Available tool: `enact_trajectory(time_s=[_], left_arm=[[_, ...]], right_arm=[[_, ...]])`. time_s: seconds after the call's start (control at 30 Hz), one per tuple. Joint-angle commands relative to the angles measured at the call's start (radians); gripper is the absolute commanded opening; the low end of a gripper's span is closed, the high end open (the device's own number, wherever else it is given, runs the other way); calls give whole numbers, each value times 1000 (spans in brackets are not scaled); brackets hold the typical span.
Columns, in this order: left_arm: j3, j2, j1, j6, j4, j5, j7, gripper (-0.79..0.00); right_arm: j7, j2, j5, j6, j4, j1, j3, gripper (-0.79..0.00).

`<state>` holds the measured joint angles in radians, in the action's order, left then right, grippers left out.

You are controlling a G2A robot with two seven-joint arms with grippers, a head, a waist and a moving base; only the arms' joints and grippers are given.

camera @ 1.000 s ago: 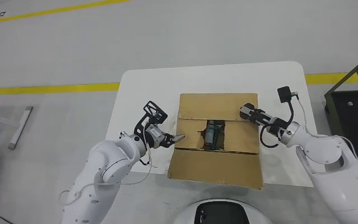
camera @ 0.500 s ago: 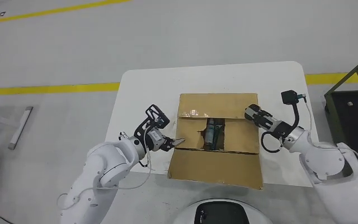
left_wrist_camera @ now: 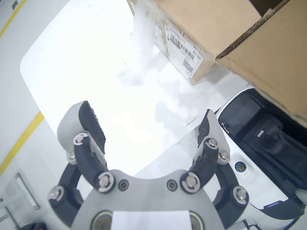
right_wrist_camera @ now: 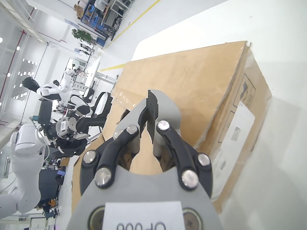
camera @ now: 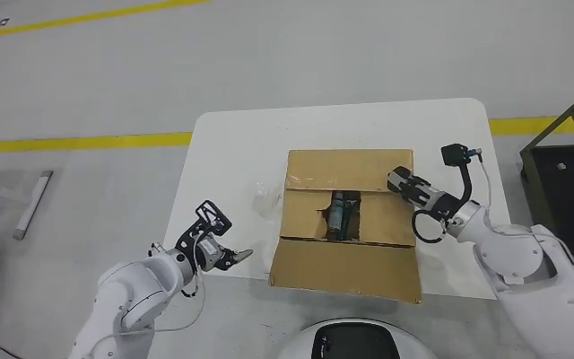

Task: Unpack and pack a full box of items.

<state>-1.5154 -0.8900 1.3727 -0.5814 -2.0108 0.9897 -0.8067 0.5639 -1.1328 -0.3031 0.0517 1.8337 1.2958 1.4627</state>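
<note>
A brown cardboard box (camera: 350,260) stands in the middle of the white table (camera: 233,144), its flaps partly folded in. Dark bottles (camera: 338,215) show through the gap between the flaps. My left gripper (camera: 235,258) hangs open and holds nothing near the table's front left edge, well clear of the box (left_wrist_camera: 191,20); its own view shows the wide-spread gripper (left_wrist_camera: 148,123). My right gripper (camera: 395,179) is shut above the box's right flap, its pads (right_wrist_camera: 151,101) pressed together over the cardboard (right_wrist_camera: 191,77).
A crumpled clear plastic piece (camera: 263,194) lies on the table against the box's left side, and is seen as a hazy plastic piece (left_wrist_camera: 141,46) from the left wrist. A dark rack (camera: 547,175) stands off the table's right edge.
My left gripper has drawn back from the box's left flap toward the table's front left edge and now stands open. The right gripper shifted only slightly over the right flap.
</note>
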Motion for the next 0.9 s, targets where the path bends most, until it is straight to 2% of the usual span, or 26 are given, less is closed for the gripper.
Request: enact_trajectory(time_s=[0.0, 0.17, 0.43, 0.8, 0.87], left_arm=[[17, 0, 20, -12, -10, -1, 8, 0], [86, -5, 21, -22, -23, -12, 19, 0], [183, -14, -29, -13, -32, -29, 16, 0], [195, -23, -107, 55, -44, -76, 53, 0], [195, -24, -124, 71, -39, -73, 46, 0]], right_arm=[[4, 0, -4, -3, 0, -3, -4, -785], [10, 1, -18, -7, 3, -6, -10, -785], [15, 2, -48, -8, 15, -10, -29, -785], [24, 5, -48, -6, 20, -20, -26, -785], [-18, 6, -106, -24, 43, -23, -11, -785]])
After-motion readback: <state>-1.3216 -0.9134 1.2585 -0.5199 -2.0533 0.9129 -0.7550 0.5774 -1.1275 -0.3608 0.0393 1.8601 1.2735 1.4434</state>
